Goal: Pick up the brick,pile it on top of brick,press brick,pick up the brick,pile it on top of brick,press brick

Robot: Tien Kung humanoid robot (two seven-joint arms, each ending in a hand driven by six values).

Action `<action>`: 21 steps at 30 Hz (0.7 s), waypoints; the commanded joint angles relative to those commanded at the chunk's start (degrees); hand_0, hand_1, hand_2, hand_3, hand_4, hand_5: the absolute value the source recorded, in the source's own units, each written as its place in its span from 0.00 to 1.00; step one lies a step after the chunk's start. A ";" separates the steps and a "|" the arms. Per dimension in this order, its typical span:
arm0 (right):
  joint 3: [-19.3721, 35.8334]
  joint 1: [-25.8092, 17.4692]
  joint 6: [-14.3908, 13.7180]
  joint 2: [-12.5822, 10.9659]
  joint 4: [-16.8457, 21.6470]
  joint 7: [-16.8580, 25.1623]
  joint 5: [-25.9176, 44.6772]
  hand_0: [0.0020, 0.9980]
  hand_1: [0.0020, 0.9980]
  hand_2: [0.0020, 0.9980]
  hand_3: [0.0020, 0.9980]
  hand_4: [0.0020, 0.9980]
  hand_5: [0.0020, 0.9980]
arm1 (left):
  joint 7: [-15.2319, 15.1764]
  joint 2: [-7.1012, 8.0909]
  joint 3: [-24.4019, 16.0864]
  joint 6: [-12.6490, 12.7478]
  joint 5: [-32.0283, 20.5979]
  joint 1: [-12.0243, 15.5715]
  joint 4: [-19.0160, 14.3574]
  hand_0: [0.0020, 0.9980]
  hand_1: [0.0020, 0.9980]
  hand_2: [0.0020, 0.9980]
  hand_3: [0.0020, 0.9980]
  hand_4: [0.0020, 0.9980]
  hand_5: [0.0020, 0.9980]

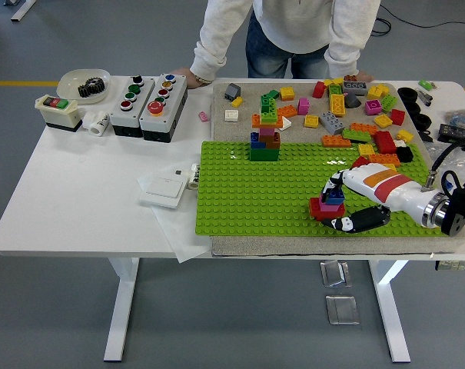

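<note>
A small stack of bricks point(327, 204) stands on the green baseplate point(263, 192): a red brick at the bottom, a magenta one, a blue one on top. My right hand point(337, 201) is at the stack, its fingers curled down over the blue top brick and the thumb low on the plate in front of it. A taller brick tower point(266, 132) stands at the plate's far edge. Loose bricks point(347, 108) lie on the grey mat behind. My left arm is out of view.
Two button boxes point(149, 101), a switch box point(60, 111) and a bowl with a gear point(86, 83) stand at the back left. A white wall switch point(164, 187) lies left of the plate. A person stands at the far side, one hand point(187, 74) on the table.
</note>
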 joint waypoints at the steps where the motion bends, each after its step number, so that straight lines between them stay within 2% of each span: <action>1: -0.07 -0.05 0.10 0.02 0.00 -0.11 -0.05 0.67 0.65 0.71 0.59 0.80 0.50 | -0.01 0.00 -0.01 0.01 0.00 -0.01 0.00 0.78 0.72 0.66 0.56 0.59 0.61; 21: -0.39 -0.43 0.53 0.84 -0.05 -1.18 -1.42 0.67 0.65 0.71 0.59 0.80 0.50 | 0.08 -0.02 -0.06 -0.03 0.37 0.25 0.00 0.78 0.72 0.66 0.56 0.59 0.61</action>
